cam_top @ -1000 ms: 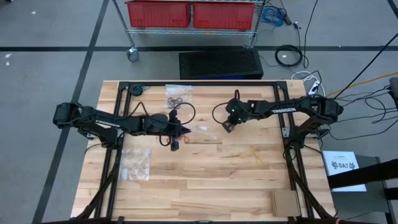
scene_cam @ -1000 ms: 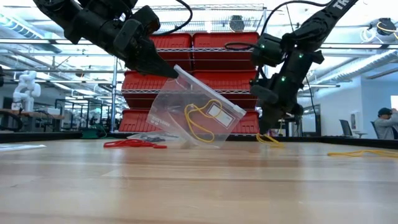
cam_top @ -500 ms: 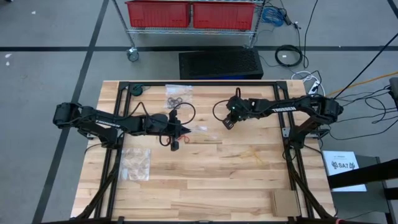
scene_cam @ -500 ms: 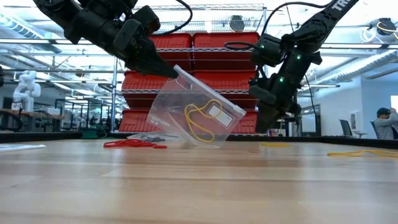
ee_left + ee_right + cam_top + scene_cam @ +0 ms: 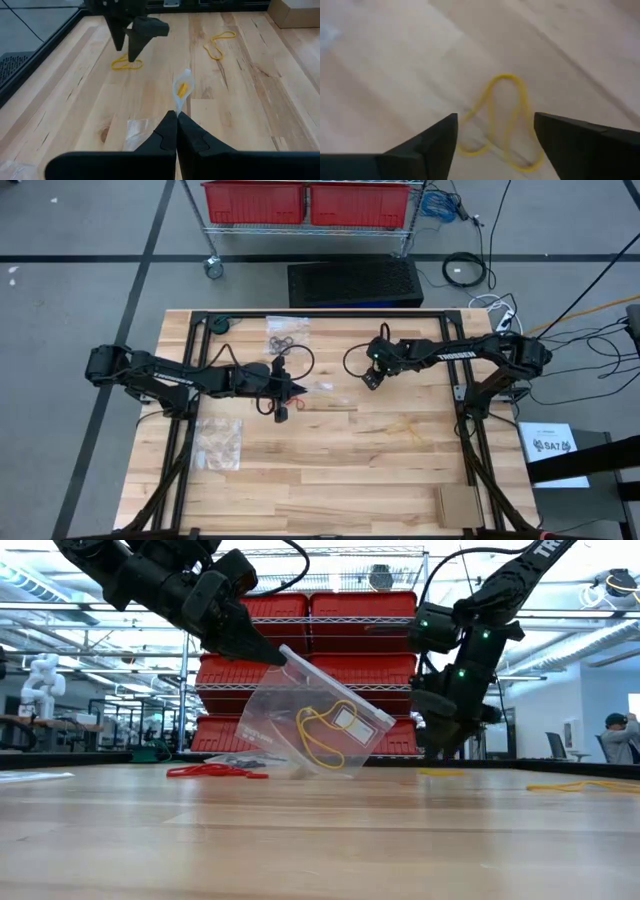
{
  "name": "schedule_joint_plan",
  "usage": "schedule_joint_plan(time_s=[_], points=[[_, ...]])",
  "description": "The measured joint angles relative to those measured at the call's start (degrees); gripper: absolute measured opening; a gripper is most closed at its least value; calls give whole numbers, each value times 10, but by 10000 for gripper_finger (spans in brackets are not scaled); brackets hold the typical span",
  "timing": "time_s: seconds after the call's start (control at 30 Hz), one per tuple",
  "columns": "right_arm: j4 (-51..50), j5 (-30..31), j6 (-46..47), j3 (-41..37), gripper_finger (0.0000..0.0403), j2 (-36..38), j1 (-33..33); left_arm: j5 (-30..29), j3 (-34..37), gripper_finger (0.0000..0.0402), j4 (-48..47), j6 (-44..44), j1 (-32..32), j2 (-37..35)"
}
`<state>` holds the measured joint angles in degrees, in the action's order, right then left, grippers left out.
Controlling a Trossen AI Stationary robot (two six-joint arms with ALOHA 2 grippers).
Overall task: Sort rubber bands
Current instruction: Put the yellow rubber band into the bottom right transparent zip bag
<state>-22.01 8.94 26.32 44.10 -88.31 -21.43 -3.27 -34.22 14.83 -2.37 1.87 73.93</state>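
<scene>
The left gripper (image 5: 176, 117) is clamped on a clear bag (image 5: 315, 715), tilting it off the table so its mouth faces the right arm. Beyond, the right gripper (image 5: 492, 125) hangs spread and empty above a yellow band (image 5: 502, 122) lying on the wood, probably next for the bag.

My left gripper (image 5: 176, 118) is pinched tight, raised above the table (image 5: 350, 470). My right gripper (image 5: 495, 132) hangs spread just over it.
</scene>
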Motion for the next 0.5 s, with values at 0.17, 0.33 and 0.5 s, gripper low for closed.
schedule_joint_plan(time_s=[0.17,0.33,0.5], points=[[-4,33,19,0,286,0,0,0,0,2,0,0,0,0],[19,29,34,1,301,-20,2,0,0,2,0,0,0,0],[46,31,35,4,304,-74,3,0,0,2,-2,0,0,0]])
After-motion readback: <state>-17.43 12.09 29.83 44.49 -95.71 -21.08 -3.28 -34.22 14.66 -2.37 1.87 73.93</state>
